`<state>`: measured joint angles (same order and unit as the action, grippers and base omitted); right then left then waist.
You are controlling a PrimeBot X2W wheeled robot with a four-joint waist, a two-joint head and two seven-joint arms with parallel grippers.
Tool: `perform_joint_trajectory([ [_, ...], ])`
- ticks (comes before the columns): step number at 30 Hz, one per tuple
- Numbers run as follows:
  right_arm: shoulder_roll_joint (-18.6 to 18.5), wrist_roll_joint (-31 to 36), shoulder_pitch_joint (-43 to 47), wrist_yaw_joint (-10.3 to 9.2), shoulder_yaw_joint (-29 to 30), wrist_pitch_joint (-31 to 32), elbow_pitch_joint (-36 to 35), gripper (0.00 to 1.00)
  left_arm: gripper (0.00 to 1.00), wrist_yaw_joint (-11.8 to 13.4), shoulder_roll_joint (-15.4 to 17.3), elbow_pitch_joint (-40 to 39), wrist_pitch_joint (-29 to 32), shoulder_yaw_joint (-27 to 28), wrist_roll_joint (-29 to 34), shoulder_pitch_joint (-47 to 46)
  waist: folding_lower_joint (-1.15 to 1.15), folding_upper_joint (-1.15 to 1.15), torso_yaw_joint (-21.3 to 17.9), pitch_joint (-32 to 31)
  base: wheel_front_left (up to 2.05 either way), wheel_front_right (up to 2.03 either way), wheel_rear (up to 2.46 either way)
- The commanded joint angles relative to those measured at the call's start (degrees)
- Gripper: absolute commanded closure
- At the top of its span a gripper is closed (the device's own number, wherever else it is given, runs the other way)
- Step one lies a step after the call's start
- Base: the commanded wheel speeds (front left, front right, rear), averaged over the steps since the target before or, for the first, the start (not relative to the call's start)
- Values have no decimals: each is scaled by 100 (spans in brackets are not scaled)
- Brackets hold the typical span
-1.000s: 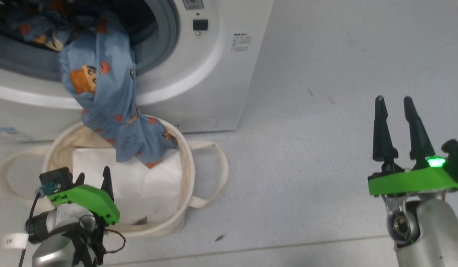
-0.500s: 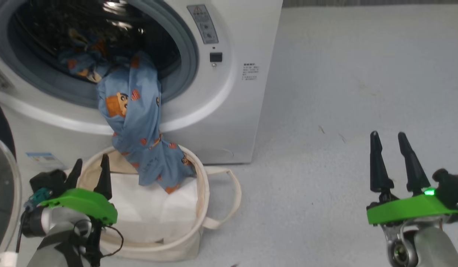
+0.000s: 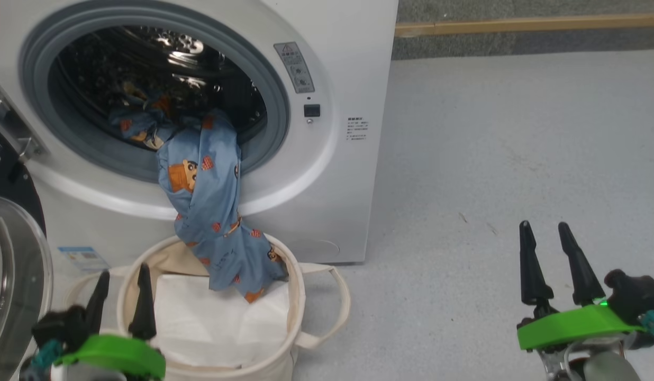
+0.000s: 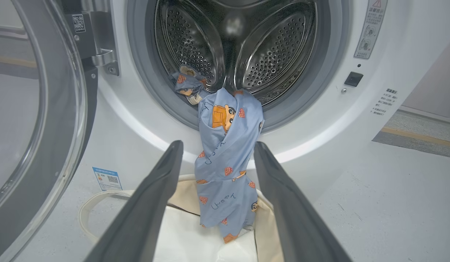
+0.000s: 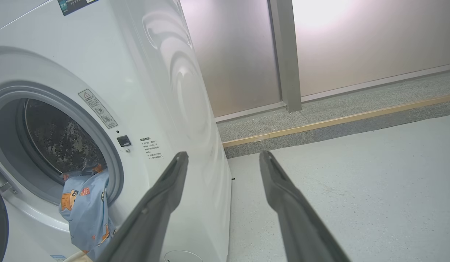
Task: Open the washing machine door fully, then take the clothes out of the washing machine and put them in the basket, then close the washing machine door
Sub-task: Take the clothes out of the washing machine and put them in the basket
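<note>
- Door step is being judged as done: the washing machine door (image 3: pixel 9 275) is standing swung out to the left of the washing machine (image 3: pixel 332 159), with the hinge bracket exposed. Full swing cannot be confirmed, as the door is being cut off by the frame edge.
- Unloading is being judged as partway. The clothes (image 3: pixel 210 211) are hanging as one twisted blue length over the grey rim of the opening. The upper end is lying bunched inside the drum (image 4: pixel 239 47), and the lower end is dangling into the basket (image 3: pixel 300 296) and touching the white sheet (image 3: pixel 210 328) there.
- Nothing is being gripped. The left gripper (image 3: pixel 123 272) is being held wide open at the near-left side of the basket, with its fingers aimed at the hanging clothes and not touching them.
- The right gripper (image 3: pixel 544 233) is being held equally wide open and empty over bare floor (image 3: pixel 491 159), well apart from the washing machine.
- Left to be done: the clothes are to be pulled fully clear and dropped into the basket, then the door is to be closed.
- Hard to make out:
  - how much fabric is being hidden in the dark drum behind the bunched end
  - whether one garment or several are being twisted together
  - the basket bottom, which is being covered by the sheet
  - the basket's near wall, which is being cropped by the bottom of the head view
</note>
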<state>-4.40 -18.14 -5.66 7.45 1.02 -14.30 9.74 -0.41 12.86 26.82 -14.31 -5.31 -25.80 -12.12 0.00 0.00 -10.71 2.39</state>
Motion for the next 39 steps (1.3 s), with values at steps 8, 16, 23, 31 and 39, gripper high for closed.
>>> perform_joint_trajectory([
  [8, 32, 146, 16, 3, -179, -70, -144, 0, 0, 358, 252, -1015, 119, 277, 69, 472, 0, 0, 10, -177, 0, 0, 0],
  [16, -6, 294, -9, 3, -333, -70, -109, 0, 0, 439, 308, -1454, 333, 278, 8, 676, 0, 0, 51, -259, 0, 0, 0],
  [23, -73, 273, 2, 3, -536, -70, -70, 0, 0, 498, 340, -1591, 417, 227, 25, 763, 0, 0, 43, -283, 0, 0, 0],
  [31, -129, 203, 9, 3, -624, -70, -120, 0, 0, 595, 396, -1679, 430, 238, 62, 760, 0, 0, 39, -282, 0, 0, 0],
  [39, -129, 303, 19, 3, -578, -70, -155, 0, 0, 634, 475, -1719, 469, 292, 11, 664, 0, 0, 33, -265, 0, 0, 0],
])
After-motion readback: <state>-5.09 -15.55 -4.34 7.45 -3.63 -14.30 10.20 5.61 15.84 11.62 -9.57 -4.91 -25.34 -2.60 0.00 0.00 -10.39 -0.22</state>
